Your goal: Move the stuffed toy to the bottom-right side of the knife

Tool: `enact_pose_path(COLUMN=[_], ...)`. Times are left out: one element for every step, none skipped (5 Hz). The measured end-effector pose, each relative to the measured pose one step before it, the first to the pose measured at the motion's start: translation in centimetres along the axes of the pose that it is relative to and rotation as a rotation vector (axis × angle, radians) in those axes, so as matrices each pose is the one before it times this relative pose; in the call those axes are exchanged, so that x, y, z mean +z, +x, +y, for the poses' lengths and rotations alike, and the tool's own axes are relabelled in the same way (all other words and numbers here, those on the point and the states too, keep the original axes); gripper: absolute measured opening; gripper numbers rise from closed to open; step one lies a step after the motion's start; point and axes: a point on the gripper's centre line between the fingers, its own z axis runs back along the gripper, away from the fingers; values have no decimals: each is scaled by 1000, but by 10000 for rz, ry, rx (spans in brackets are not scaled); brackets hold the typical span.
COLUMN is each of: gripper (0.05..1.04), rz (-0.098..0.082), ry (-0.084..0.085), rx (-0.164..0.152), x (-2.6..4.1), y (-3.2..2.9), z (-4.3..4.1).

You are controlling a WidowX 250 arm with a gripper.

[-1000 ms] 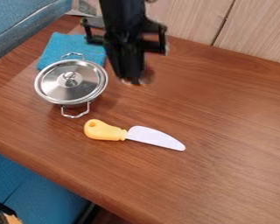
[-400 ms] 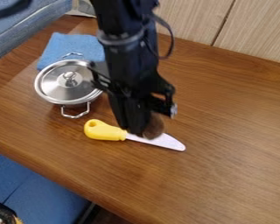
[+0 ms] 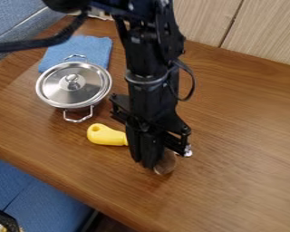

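One stuffed toy (image 3: 166, 163), clamped in the gripper (image 3: 148, 165), lies down and to the right of the knife's yellow handle (image 3: 106, 135). Judged: confirm clearance on the knife's bottom-right side, then lower and release.

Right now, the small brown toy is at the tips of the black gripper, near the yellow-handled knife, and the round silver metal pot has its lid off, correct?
No: the camera view shows the round silver metal pot with its lid on. The small brown toy is at the tips of the black gripper, near the yellow-handled knife.
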Motion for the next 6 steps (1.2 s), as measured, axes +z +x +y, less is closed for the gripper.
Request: enact_pose_path(gripper=[397, 702, 967, 1003, 1000, 1000], rz=[103, -123, -636, -255, -533, -426], ry=[188, 239, -68, -101, -73, -147], rx=[-21, 126, 307, 543, 360, 237], x=[-200, 567, 2077, 1335, 2173, 1878], y=[218, 391, 1307, 845, 720, 668], z=[-16, 203, 683, 1066, 916, 781])
